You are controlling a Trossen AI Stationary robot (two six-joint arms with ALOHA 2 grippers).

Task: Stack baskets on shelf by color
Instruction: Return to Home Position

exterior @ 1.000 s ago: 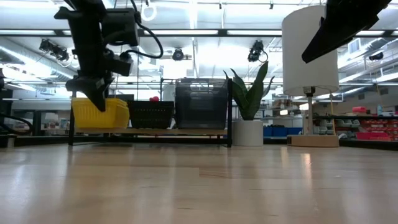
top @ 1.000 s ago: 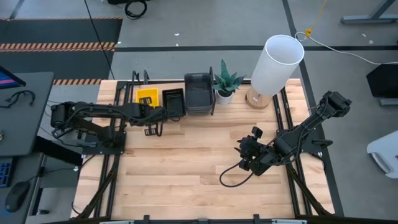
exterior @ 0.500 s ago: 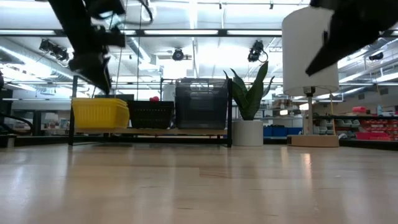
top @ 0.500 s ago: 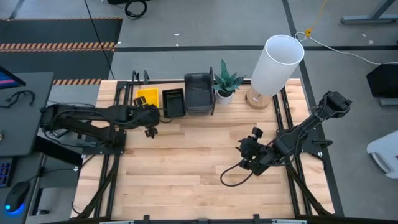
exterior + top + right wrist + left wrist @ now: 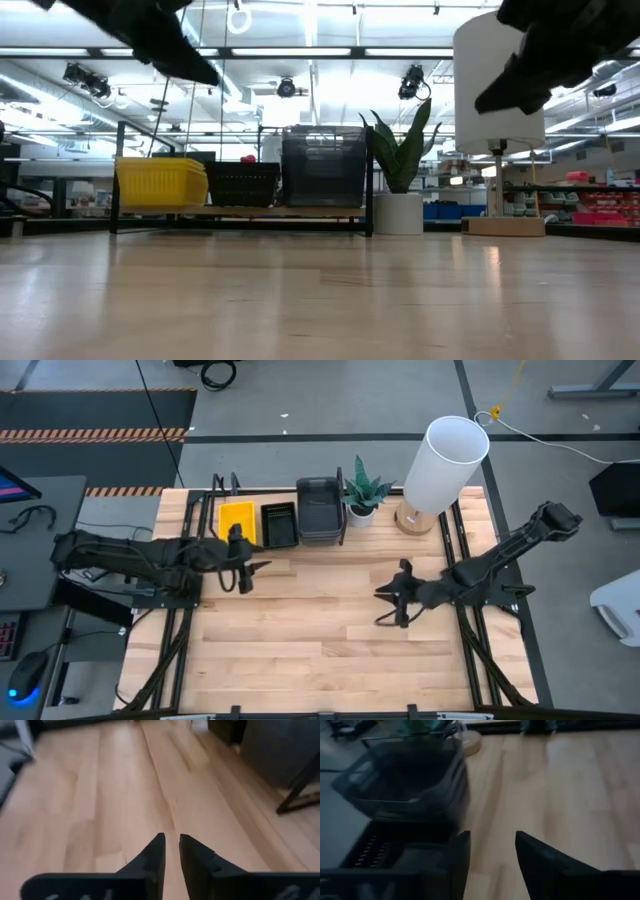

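Observation:
The shelf (image 5: 240, 212) stands along the table's far edge. It holds the yellow baskets (image 5: 238, 520) in its left bay, the black mesh baskets (image 5: 279, 523) in the middle and the dark grey baskets (image 5: 319, 510) on the right, each resting on the board. My left gripper (image 5: 243, 568) is open just in front of the shelf, near the yellow and black bays, holding nothing. In the left wrist view its fingers (image 5: 490, 852) point past a black mesh basket (image 5: 385, 857) and a grey basket (image 5: 410, 780). My right gripper (image 5: 392, 598) is slightly open over the bare table at mid right, fingers (image 5: 171, 852) empty.
A potted plant (image 5: 362, 495) stands right of the shelf. Beside it is a tall white lamp shade (image 5: 445, 460) on a round wooden base (image 5: 412, 518). Bare wooden tabletop (image 5: 310, 630) spreads between the two arms and toward the near edge.
My left gripper has drawn back from the yellow basket on the shelf toward the table's middle and risen above the shelf's top; the basket stayed in its bay. My right gripper has turned but stayed nearly in place.

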